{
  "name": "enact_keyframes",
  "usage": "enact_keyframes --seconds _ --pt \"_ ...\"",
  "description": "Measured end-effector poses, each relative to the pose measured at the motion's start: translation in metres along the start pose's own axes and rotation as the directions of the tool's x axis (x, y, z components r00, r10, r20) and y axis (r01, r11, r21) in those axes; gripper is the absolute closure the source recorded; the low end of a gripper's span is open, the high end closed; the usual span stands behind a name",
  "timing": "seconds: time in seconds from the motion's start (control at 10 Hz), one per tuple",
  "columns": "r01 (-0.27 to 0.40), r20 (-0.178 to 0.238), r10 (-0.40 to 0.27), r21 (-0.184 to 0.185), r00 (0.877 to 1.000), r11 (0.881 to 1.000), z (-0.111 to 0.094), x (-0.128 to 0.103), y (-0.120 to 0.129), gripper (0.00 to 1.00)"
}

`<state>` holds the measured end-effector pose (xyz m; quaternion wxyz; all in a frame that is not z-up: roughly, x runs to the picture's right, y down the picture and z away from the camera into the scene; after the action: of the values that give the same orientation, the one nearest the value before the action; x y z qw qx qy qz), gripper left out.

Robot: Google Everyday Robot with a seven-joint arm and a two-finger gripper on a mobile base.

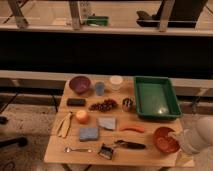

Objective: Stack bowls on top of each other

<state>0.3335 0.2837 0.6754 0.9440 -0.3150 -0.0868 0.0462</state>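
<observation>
A dull purple bowl [80, 84] sits upright at the table's far left. A red-orange bowl [164, 139] sits at the near right corner. The two bowls are far apart, with several items between them. My gripper [181, 141] is at the end of the white arm [201, 135] that comes in from the lower right. It is right beside the red-orange bowl's right rim. I cannot tell whether it touches the bowl.
A green rectangular tray [156, 96] stands at the far right. A blue cup [100, 88], white container [116, 81], grapes [103, 105], metal cup [128, 104], orange [82, 116], banana [64, 124], sponges [88, 133], carrot [132, 128] and spoon [77, 149] cover the wooden table [55, 150].
</observation>
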Motion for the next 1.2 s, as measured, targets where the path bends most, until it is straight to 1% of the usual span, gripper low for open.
enact_keyframes --seconds 0.2,0.6,0.8,0.9,1.0,1.1,1.2 --pt "-0.009 0.015 0.009 -0.023 1.0 1.0 0.01 0.004 0.0 0.2" --pt "-0.01 0.009 0.01 -0.059 1.0 0.998 0.022 0.007 0.0 0.2" --pt "-0.011 0.009 0.012 -0.092 1.0 0.996 0.033 0.01 0.003 0.21" --pt "-0.014 0.008 0.015 -0.103 1.0 0.995 0.037 0.011 0.003 0.25" --pt "-0.016 0.009 0.017 -0.115 1.0 0.993 0.042 0.012 0.003 0.33" --pt "-0.017 0.01 0.019 -0.123 1.0 0.992 0.046 0.012 0.003 0.44" --pt "-0.024 0.012 0.026 -0.123 1.0 0.992 0.048 0.015 0.003 0.54"
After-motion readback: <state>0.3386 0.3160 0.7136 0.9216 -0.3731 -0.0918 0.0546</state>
